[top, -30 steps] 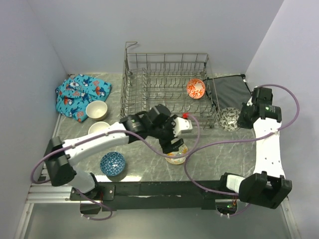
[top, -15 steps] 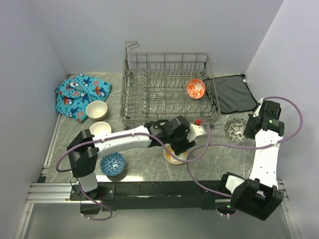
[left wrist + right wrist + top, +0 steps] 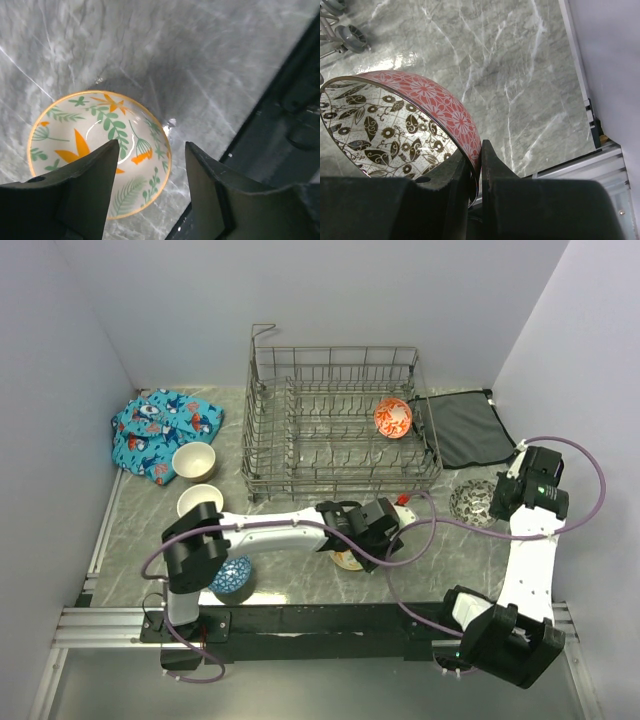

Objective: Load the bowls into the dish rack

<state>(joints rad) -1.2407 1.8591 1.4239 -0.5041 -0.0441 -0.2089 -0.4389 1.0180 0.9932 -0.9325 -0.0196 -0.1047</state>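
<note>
**Top and wrist views, read left to right.** At far left a printed blue cloth (image 3: 165, 428) is shown. Just beside it are a plain cream bowl (image 3: 194, 459) and a second cream bowl (image 3: 200, 500), with a blue patterned bowl (image 3: 228, 571) nearer the arm bases. All three rest on the marbled table (image 3: 300, 582) and are not yet loaded.

The dish rack (image 3: 340, 480) is set at centre rear, and one orange-red bowl (image 3: 393, 418) is seen propped among the tines at its right end. In front of the rack, the left gripper (image 3: 151, 150) is partly open and closing over the leaf-patterned bowl (image 3: 95, 135). One finger is above the interior and the other outside the rim, so nothing is gripped.

Right of the rack a dark mat (image 3: 465, 430) is laid. Near its front edge, the right gripper (image 3: 479, 167) is clamped on the rim of the black-and-white bowl (image 3: 395, 125), whose outer wall is red floral. Whether its base is clear of the table cannot be told.

The bowls are judged rigid, glazed, slippery and easily chipped. The thin rim wall is best pinched, and contact with the wires kept gentle.
</note>
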